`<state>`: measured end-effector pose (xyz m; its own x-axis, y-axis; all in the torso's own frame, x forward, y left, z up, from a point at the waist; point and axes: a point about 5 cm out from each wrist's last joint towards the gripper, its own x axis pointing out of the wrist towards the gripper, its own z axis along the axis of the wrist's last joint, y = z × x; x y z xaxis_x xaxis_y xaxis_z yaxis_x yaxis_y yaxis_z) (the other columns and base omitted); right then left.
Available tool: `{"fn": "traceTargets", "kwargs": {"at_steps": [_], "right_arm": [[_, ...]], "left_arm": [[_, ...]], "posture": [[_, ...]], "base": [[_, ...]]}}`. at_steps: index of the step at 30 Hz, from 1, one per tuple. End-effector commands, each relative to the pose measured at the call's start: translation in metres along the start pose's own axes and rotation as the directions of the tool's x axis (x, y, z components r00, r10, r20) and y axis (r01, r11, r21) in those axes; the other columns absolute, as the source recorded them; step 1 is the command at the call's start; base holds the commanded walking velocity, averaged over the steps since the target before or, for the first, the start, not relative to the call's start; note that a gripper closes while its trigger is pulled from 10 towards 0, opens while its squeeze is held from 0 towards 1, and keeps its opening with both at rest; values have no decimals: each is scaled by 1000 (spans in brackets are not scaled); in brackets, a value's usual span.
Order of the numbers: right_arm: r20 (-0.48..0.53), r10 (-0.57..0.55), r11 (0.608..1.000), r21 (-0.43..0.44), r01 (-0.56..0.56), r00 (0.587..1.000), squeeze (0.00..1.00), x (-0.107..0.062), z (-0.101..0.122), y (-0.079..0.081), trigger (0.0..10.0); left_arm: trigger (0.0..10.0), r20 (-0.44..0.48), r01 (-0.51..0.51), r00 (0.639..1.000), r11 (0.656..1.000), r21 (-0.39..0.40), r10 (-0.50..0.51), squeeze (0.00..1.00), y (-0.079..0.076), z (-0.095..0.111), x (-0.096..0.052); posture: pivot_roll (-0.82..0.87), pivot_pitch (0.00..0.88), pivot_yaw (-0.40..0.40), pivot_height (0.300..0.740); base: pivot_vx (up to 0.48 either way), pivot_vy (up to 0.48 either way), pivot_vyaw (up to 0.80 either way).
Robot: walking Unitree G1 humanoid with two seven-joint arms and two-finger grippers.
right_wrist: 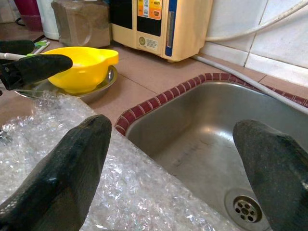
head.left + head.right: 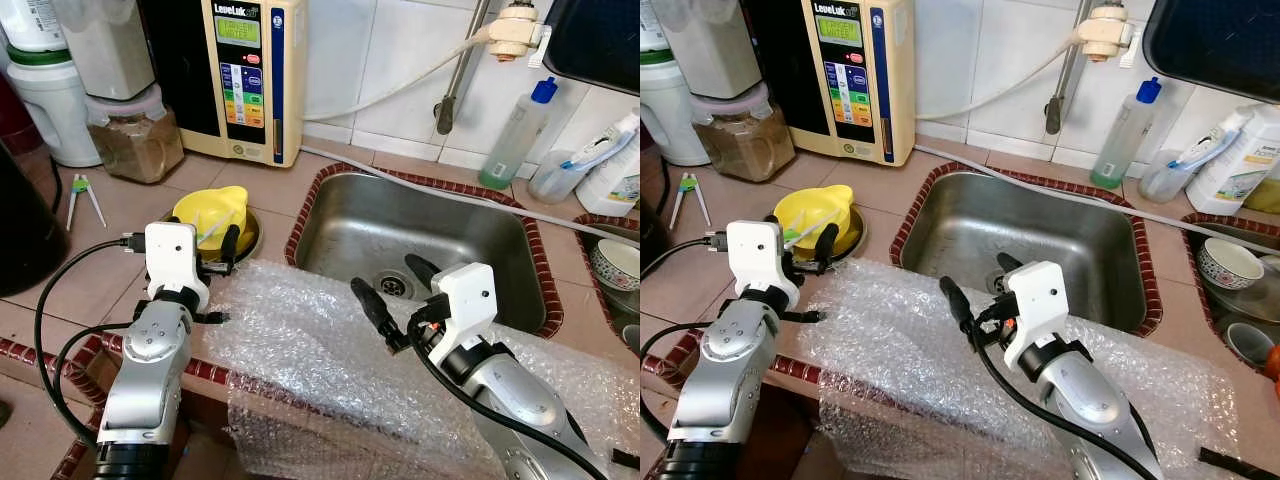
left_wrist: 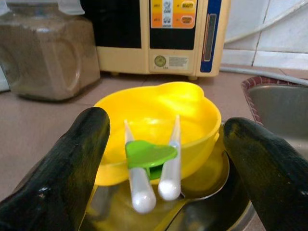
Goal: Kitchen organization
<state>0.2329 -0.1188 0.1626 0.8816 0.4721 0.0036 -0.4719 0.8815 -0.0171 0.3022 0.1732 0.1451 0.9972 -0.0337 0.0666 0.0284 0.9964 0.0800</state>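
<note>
Brown tiles cover the counter, with a steel sink (image 2: 420, 240) set in it. From the head, the left gripper (image 2: 215, 258) waits by a yellow bowl (image 2: 212, 215) on a metal plate (image 2: 250, 238), maybe to lift it. Bubble wrap (image 2: 300, 350) hangs over the counter edge.

Close up on the left, both fingers (image 3: 62, 163) are spread wide around the bowl. Green training chopsticks (image 3: 149, 163) lean on its rim, so they could slip.

Close up on the right, the right gripper (image 1: 178, 178) is spread too, holding nothing, over the sink edge, with lots of room.
</note>
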Motion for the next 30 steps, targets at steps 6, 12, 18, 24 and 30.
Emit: {"fn": "traceTargets", "kwargs": {"at_steps": [6, 12, 18, 24, 30], "right_arm": [[24, 1, 996, 91, -3, 1000, 0, 1, 1, -2, 10000], [42, -48, 997, 61, 45, 998, 0, 2, 5, -10, 10000], [55, -124, 988, 98, 118, 991, 0, 6, 0, -13, 10000], [81, -144, 984, 119, 134, 986, 0, 8, 0, -13, 10000], [90, -83, 993, 96, 74, 992, 0, 10, 2, -5, 10000]], "left_arm": [[10000, -15, 32, 999, 997, 65, -31, 0, -7, -5, 0], [7961, -38, 39, 999, 997, 69, -37, 0, -5, -9, 0], [10000, -58, 88, 995, 992, 94, -83, 0, -6, -9, 0], [10000, -66, 105, 993, 989, 103, -99, 0, -6, -8, -3], [0, -80, 114, 991, 990, 83, -107, 0, -9, -13, -7]], "posture": [[-33, 61, -55, 740], [-22, 60, -31, 740], [-2, 64, 3, 740], [23, 68, 24, 740], [21, 69, 5, 740]], "base": [[0, 0, 0], [0, 0, 0], [0, 0, 0], [0, 0, 0], [0, 0, 0]]}}
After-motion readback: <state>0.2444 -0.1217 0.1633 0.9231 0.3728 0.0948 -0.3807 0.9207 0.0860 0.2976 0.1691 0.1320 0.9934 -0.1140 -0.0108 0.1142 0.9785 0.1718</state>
